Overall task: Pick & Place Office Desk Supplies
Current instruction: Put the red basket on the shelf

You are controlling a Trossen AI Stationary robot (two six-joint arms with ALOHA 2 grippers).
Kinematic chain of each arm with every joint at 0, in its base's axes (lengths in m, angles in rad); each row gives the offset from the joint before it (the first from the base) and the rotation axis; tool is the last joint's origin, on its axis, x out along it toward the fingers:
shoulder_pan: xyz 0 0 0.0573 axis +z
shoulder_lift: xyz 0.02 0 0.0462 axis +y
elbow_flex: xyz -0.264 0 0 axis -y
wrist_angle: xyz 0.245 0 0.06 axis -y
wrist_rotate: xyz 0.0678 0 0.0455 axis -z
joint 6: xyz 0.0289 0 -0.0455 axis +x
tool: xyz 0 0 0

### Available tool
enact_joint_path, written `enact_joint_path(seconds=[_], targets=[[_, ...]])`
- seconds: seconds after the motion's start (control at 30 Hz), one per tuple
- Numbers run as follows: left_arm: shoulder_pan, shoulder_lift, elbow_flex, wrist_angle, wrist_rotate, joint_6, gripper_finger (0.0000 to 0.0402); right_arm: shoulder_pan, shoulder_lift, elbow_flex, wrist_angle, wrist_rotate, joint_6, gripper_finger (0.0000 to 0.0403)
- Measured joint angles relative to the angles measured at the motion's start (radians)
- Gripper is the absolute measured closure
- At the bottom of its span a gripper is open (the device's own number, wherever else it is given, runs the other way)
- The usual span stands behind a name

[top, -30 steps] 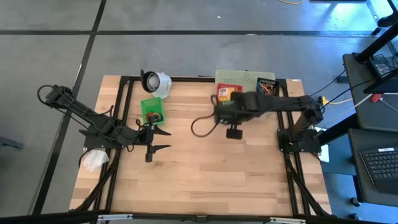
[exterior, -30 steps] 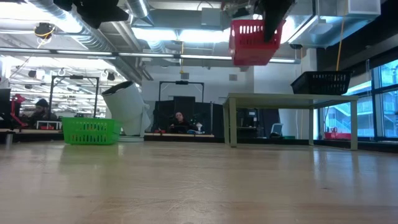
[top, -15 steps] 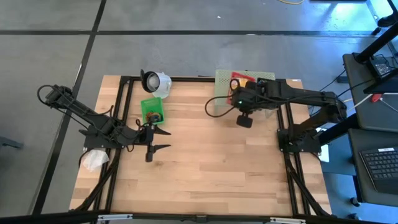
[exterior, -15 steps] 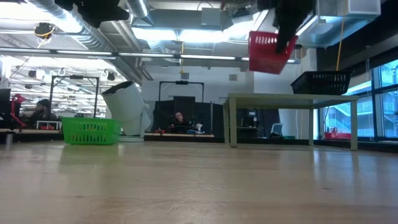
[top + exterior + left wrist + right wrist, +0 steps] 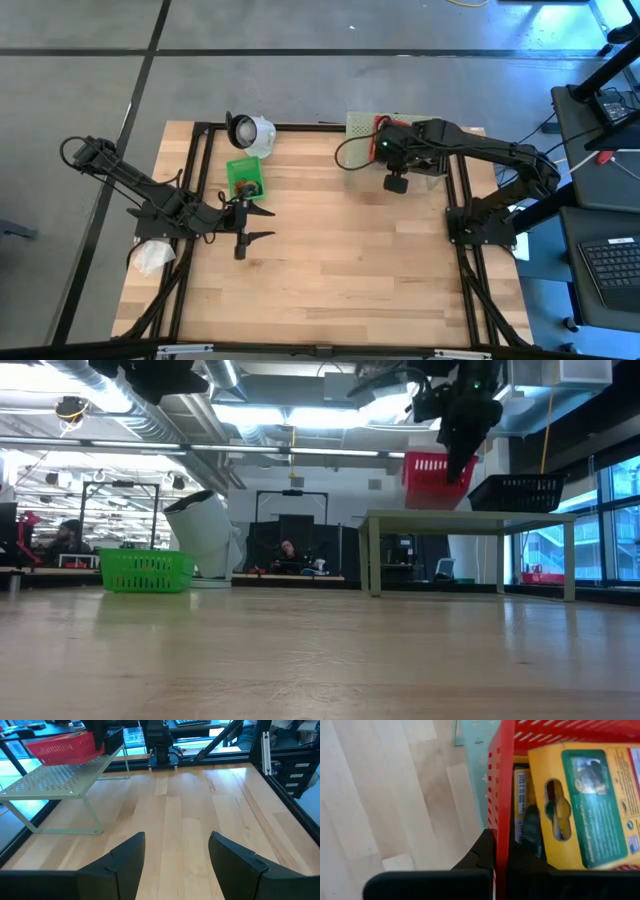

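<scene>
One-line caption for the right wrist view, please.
Right gripper shut on red basket wall, crayon box inside, above pale green shelf.

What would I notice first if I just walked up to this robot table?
Probably the bright red plastic basket holding a yellow-and-green crayon box; the right gripper has its jaws clamped on the basket's wall, over the pale green perforated metal shelf at the table's far edge. A green basket sits far left.

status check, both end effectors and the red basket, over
Right end effector shut on red basket rim, at the pale green shelf. Crayon boxes inside. Left end effector open, idle over bare table. Nothing in the way.
</scene>
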Motion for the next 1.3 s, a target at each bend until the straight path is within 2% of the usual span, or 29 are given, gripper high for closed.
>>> enact_joint_path(seconds=[0.5,1.07,1.3], targets=[[0.000,0.000,0.000,-0.008,-0.006,0.008,0.0190,-0.109,0.000,-0.001,0.003,-0.096,-0.052,0.0403],[0.000,0.000,0.000,-0.010,-0.005,-0.011,0.0190,-0.115,0.001,-0.001,-0.004,-0.179,-0.044,0.0403],[0.000,0.000,0.000,-0.013,-0.005,-0.011,0.0190,-0.114,0.001,-0.001,-0.041,-0.181,-0.031,0.0403]])
